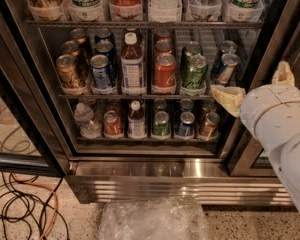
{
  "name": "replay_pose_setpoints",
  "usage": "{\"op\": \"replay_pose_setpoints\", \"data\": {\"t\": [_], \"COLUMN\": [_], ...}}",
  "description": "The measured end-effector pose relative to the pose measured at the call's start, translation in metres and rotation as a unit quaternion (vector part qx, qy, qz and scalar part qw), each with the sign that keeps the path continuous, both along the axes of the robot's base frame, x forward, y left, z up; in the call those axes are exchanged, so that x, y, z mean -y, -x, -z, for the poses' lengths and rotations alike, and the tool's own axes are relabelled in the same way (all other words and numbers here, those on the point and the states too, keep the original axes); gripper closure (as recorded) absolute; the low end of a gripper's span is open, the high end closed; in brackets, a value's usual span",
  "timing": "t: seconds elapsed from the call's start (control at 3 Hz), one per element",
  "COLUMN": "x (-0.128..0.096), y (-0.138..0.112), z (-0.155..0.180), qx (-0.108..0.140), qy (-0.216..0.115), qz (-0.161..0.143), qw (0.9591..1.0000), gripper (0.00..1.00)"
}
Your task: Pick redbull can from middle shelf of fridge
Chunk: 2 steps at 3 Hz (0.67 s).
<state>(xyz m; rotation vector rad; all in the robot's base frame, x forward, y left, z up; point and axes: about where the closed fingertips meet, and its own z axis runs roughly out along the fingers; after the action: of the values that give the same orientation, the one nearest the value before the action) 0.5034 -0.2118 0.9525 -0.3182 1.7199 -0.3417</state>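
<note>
Here tool (249, 80) gapes near redbull can (225, 67); green can (195, 72) neighbouring.

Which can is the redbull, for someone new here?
In the fridge, follow the middle shelf to its right end. The redbull can stands frontmost there, just left of the open gripper: slim, blue-and-silver, narrower than the green can beside it.

We note a speckled floor (250, 224). The fridge (40, 109) stands on it, its ribbed steel base panel (175, 186) at floor level. Just before the base, a crumpled clear plastic sheet (152, 219) lies on the floor. At left, tangled black cables (17, 209) and one orange cable (54, 196) lie loose. The gripper (250, 80) hangs well above the floor at right, fingers apart, holding nothing.
</note>
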Motion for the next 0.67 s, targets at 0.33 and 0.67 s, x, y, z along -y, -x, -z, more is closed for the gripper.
{"op": "replay_pose_setpoints", "data": {"t": [0.33,0.67], "x": [0.0,-0.007], "y": [0.0,-0.006], "z": [0.0,-0.02], "qx": [0.0,0.023], "qy": [0.0,0.015], "qz": [0.0,-0.012], "qw": [1.0,0.9996], "gripper": [0.31,0.27]}}
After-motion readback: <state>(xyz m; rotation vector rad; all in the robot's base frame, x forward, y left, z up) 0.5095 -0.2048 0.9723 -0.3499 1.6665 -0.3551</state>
